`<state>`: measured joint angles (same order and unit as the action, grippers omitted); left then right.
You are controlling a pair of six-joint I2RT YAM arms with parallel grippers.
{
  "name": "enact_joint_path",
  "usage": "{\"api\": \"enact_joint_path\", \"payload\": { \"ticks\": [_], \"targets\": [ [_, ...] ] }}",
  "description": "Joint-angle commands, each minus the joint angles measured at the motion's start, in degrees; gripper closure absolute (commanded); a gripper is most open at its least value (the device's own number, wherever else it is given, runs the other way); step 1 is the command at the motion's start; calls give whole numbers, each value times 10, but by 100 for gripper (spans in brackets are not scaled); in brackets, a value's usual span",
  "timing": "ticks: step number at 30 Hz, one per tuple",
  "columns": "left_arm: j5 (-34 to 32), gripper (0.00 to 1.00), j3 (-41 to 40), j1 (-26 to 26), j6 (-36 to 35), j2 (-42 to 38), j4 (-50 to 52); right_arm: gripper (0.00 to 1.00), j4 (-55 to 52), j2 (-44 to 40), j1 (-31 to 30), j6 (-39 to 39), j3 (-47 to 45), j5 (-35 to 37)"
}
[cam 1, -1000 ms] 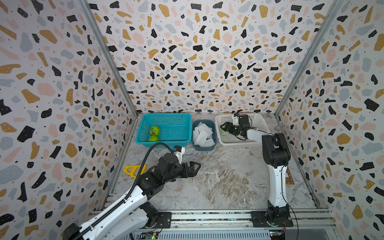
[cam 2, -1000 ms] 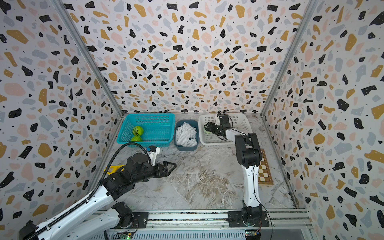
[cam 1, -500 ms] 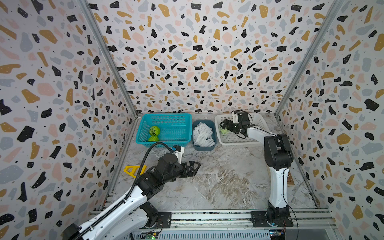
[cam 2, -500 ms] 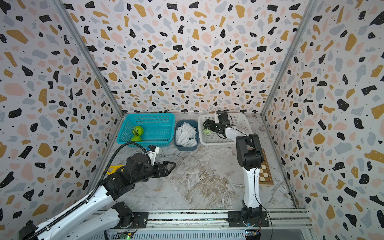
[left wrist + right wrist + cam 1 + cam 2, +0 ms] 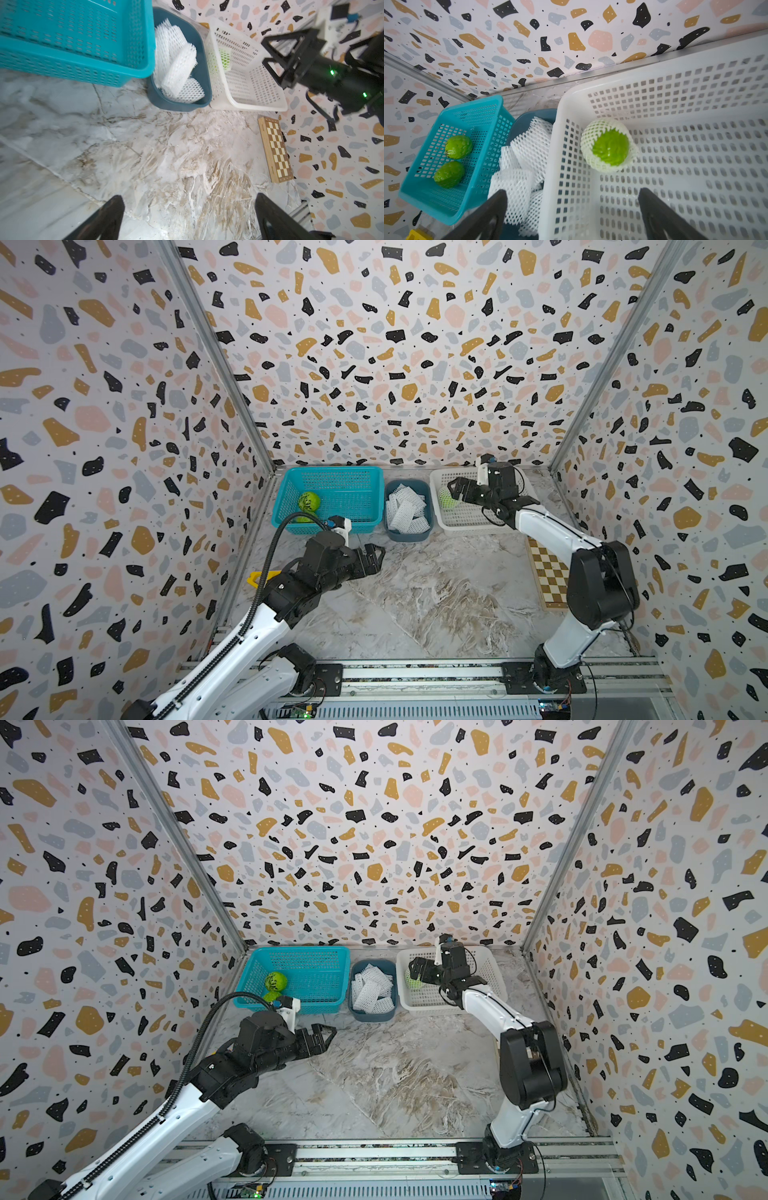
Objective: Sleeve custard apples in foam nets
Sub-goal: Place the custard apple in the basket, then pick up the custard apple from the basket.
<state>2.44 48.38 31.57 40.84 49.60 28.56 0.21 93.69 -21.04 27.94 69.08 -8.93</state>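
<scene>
- One sleeved custard apple (image 5: 610, 149) lies in the white basket (image 5: 612, 81), at the end nearest the tub. Its bright green bumpy crown shows through the open mouth of its foam net (image 5: 588, 133), whose white diamond mesh hugs the sides.
- Right gripper (image 5: 571, 192): jaws spread wide, nothing between them. It hangs over that end of the basket, and the fruit sits beyond the fingertips, untouched.
- Left gripper (image 5: 376, 558): jaws also apart and empty, low over the marble tabletop (image 5: 436, 601), just in front of the teal basket (image 5: 365, 526).
- The teal basket holds the far custard apple (image 5: 458, 146) and the near custard apple (image 5: 449, 174). Both are unsleeved, scaly green with dark marks, and sit close together by the basket's outer side.
- Spare foam nets (image 5: 405, 508) are heaped in the dark blue tub (image 5: 409, 536), which is wedged between the two baskets.
- Edges: all three containers line the back wall. A chessboard (image 5: 546, 572) lies flat along the right wall. A yellow object (image 5: 259, 574) sits at the left wall, partly hidden by the left arm.
- Room: bare marble spreads between the arms, from the containers to the front rail.
</scene>
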Motion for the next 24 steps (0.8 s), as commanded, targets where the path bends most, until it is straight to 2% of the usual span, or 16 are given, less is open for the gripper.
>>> {"api": "enact_joint_path", "payload": {
  "ticks": [1,6,12,19,24],
  "targets": [
    [-26,4,54,-24,-36,29,47,0,-6,-79,-62,-12,-53,62],
    [-40,4,128,-66,-68,96,83,1,13,-162,-125,-16,-155,52],
    [-75,0,207,-132,-103,178,114,2,7,-241,-178,-36,-233,50],
    [-106,3,293,-214,-151,309,113,2,8,-287,-240,-50,-281,47],
    [-92,4,349,-270,-155,410,97,3,21,-306,-262,-51,-313,33]
  ]
}}
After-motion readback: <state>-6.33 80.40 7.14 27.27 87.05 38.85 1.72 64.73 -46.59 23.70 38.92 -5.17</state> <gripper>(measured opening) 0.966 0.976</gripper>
